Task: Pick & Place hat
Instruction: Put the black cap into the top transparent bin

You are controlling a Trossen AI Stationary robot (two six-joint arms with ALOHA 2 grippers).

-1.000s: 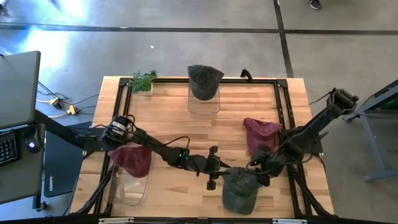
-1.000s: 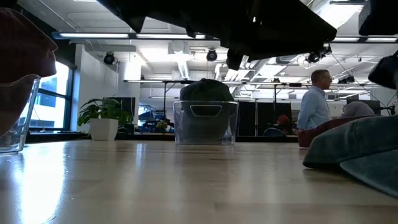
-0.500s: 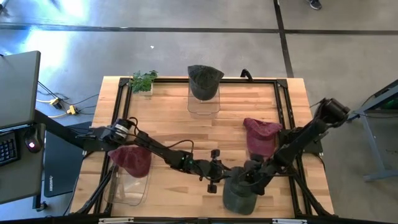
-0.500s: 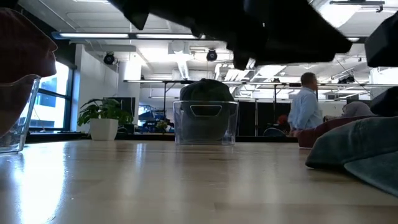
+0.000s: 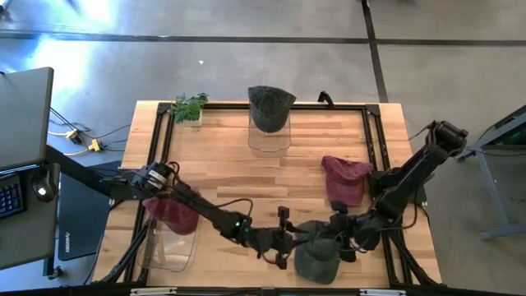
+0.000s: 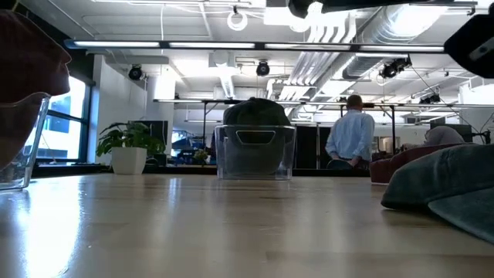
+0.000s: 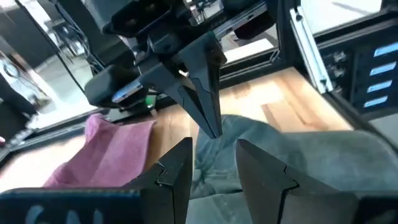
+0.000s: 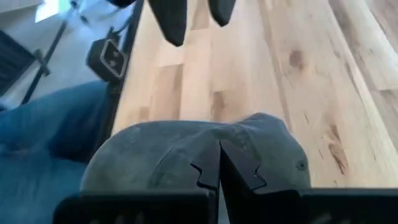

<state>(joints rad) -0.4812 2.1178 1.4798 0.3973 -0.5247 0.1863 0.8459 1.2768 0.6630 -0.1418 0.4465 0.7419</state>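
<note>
- A dark red hat (image 5: 174, 212) sits on a clear stand (image 5: 171, 248) at the table's (image 5: 230, 164) left near corner, under the left arm's upper link.
- A small potted plant (image 5: 189, 107) stands at the far left corner.
- A dark green hat (image 5: 269, 105) rests on a clear stand (image 5: 268, 138) at the middle of the far edge.
- The left gripper (image 5: 282, 238) reaches to the grey-green hat's left side; its fingers (image 7: 177, 171) are parted a little, holding nothing, just beside the cloth.
- The grey-green hat (image 5: 316, 251) lies flat at the near edge, right of centre, long axis running near-to-far; which way its brim points cannot be told.
- The right gripper (image 5: 339, 233) is at that hat's right side, its fingers (image 8: 210, 167) pressed together over the crown; whether they pinch the cloth cannot be told.
- A pink hat (image 5: 343, 178) lies near the right rail, beyond the grey-green one.
</note>
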